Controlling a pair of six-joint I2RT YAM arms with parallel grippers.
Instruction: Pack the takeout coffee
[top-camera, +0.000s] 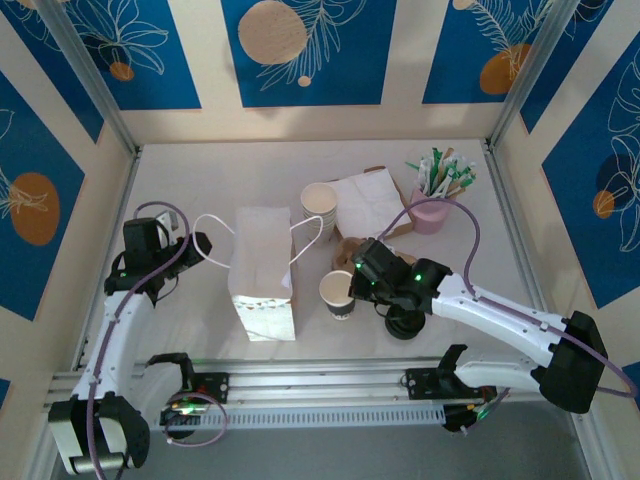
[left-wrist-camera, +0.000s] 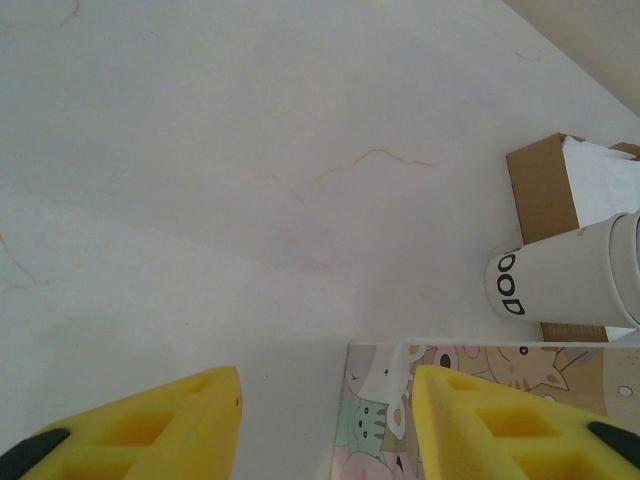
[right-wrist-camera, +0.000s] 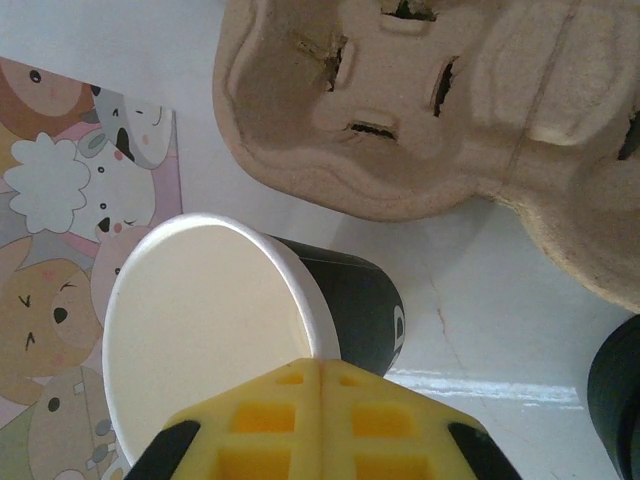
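The takeout coffee's paper cup stands open with no lid, cream inside and black-printed outside. My right gripper is shut on the near rim of this cup, its yellow pads pressed together. A black round lid-like thing lies under the right arm, and it is dark at the frame edge in the right wrist view. I cannot tell whether a cup is beneath it. My left gripper is open over bare table, beside the bag's white handle.
A paper bag printed with cartoon animals stands upright left of the cup. A brown pulp cup carrier sits behind it. Stacked cups, napkins and a pink stirrer holder stand farther back.
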